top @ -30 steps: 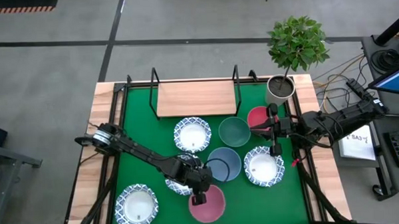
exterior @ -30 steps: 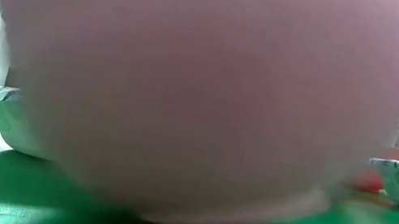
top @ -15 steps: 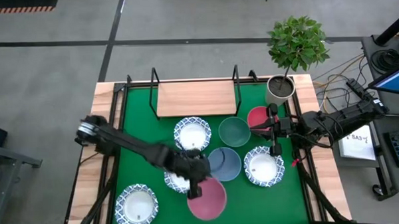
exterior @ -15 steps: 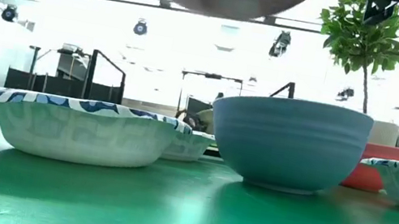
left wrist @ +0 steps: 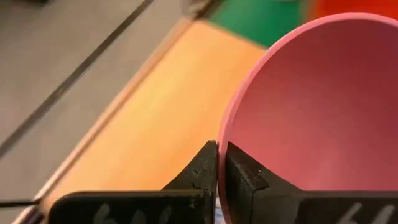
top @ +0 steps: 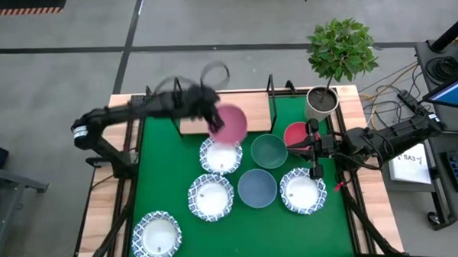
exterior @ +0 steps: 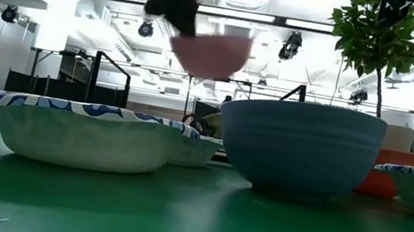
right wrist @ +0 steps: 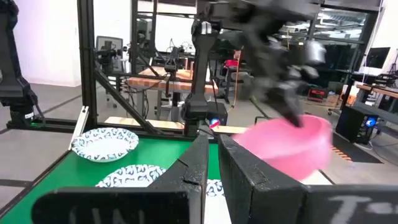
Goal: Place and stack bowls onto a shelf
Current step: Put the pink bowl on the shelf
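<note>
We see the left gripper [top: 211,120] holding the plain pink round bowl [top: 229,122] in the air, its fingers [left wrist: 202,177] pinching the rim. In the high view the bowl sits at upper centre, overlapping the lower middle part of the flat light-wood shelf board [top: 202,114], so the coming move turns on lowering it onto that board, between the thin black wire uprights [top: 271,93]. The left arm is plainly the nearer one. The right gripper [top: 314,150] waits at the right edge of the green mat [top: 162,184], beside the red bowl [top: 296,132], its fingers [right wrist: 193,168] pressed nearly together. Motion blur smears the left gripper, but the low view shows the bowl well above the board.
</note>
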